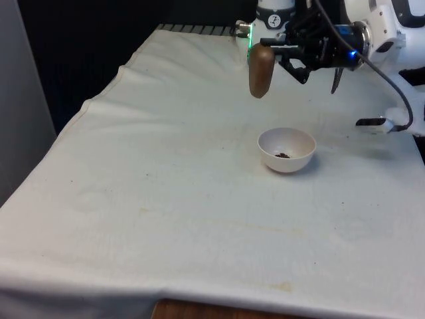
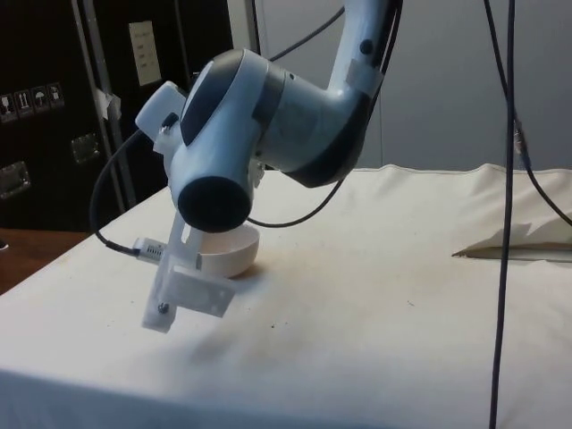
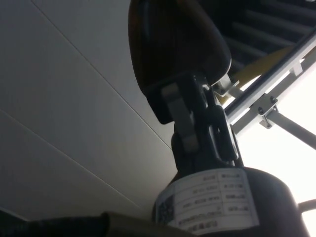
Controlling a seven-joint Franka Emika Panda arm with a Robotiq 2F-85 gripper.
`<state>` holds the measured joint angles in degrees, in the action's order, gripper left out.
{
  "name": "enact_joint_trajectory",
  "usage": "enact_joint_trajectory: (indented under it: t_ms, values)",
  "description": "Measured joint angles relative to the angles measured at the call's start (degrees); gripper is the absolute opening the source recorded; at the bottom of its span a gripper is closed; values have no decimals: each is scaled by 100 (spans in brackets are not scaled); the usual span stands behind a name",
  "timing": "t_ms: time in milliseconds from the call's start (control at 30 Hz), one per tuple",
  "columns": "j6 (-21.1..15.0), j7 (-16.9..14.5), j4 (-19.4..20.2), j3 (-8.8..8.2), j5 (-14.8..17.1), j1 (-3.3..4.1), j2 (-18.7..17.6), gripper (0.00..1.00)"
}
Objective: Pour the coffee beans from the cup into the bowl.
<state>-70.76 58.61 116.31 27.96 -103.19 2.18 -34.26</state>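
Brown rounded cup (image 1: 261, 71) held in the air by the black two-finger gripper (image 1: 279, 54), pinched at its rim and hanging long-side down above the white cloth (image 1: 166, 193). Seems tipped well over, though mouth direction not plain from the front view. Gripper turned sideways, reaching in from the front view's right. Small white round bowl (image 1: 287, 149) resting on the cloth below the cup and a little toward the front view's right, apart from it. A few dark coffee beans (image 1: 283, 155) lying in the bowl's bottom. From the side view, bowl (image 2: 228, 251) partly hidden behind the white arm. In the wrist view, dark cup (image 3: 173, 44) clamped by a black finger (image 3: 197, 118) at its edge.
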Motion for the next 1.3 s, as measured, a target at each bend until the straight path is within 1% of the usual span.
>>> enact_joint_trajectory:
  t_ms: [67, 100, 267, 300, 400, 533, 600, 633, 833, 867, 1067, 1167, 1300]
  values:
    - [-52, 57, 11, -6, 34, -34, 40, 0]
    - [-52, 57, 11, -6, 34, -34, 40, 0]
    - [-178, 138, 17, -23, 86, -92, 103, 0]
    - [-258, 178, 17, -34, 115, -115, 132, 0]
    - [-367, 235, 17, -57, 178, -149, 172, 0]
    - [-464, 281, 17, -80, 229, -172, 206, 0]
    - [-521, 321, 11, -92, 264, -195, 223, 0]
    - [-584, 355, 6, -103, 286, -218, 241, 0]
    - [-768, 441, 0, -160, 372, -252, 298, 0]
    - [-831, 470, -6, -178, 413, -269, 321, 0]
    - [-980, 521, -6, -229, 487, -292, 372, 0]
    - [-1134, 567, -6, -286, 550, -327, 430, 0]
    - [-1289, 602, 6, -355, 642, -344, 498, 0]
